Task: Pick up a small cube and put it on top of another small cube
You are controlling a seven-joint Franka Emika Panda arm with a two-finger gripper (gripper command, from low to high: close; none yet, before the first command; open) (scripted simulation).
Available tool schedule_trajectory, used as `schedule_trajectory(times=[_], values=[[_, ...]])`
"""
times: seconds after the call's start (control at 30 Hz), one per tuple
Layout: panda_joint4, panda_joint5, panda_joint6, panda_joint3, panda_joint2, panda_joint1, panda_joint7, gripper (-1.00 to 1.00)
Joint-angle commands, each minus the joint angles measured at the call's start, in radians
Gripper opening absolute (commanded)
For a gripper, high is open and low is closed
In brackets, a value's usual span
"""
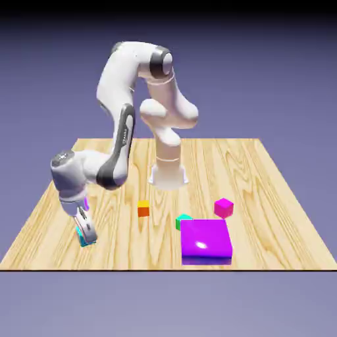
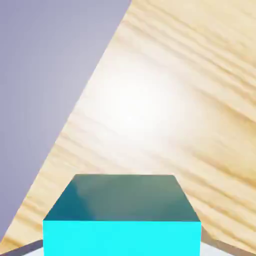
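My gripper (image 1: 86, 235) is low over the table's front corner at the exterior view's left, shut on a small cyan cube (image 1: 85, 240). In the hand view that cyan cube (image 2: 122, 215) fills the bottom middle and covers most of the fingers; only grey slivers show at its lower corners. Whether the cube rests on the wood or hangs just above it, I cannot tell. A small orange cube (image 1: 143, 209) sits near the table's middle. A small magenta cube (image 1: 224, 207) lies farther toward the exterior view's right. A small green cube (image 1: 182, 220) peeks from behind the purple block.
A large flat purple block (image 1: 206, 238) lies near the front edge, right of middle, touching the green cube. The table's edge (image 2: 75, 115) runs diagonally close to the gripper in the hand view, with backdrop beyond it.
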Motion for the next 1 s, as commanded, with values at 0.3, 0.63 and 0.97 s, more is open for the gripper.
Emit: schedule_trajectory(times=[0.3,0.63,0.97], values=[[-0.362,0.065,0.023,0.341,-0.348,0.292,-0.144,-1.0],[-0.631,0.085,0.076,0.578,-0.567,0.514,-0.229,-1.0],[-0.647,-0.087,0.29,0.499,-0.353,0.559,-0.107,1.0]])
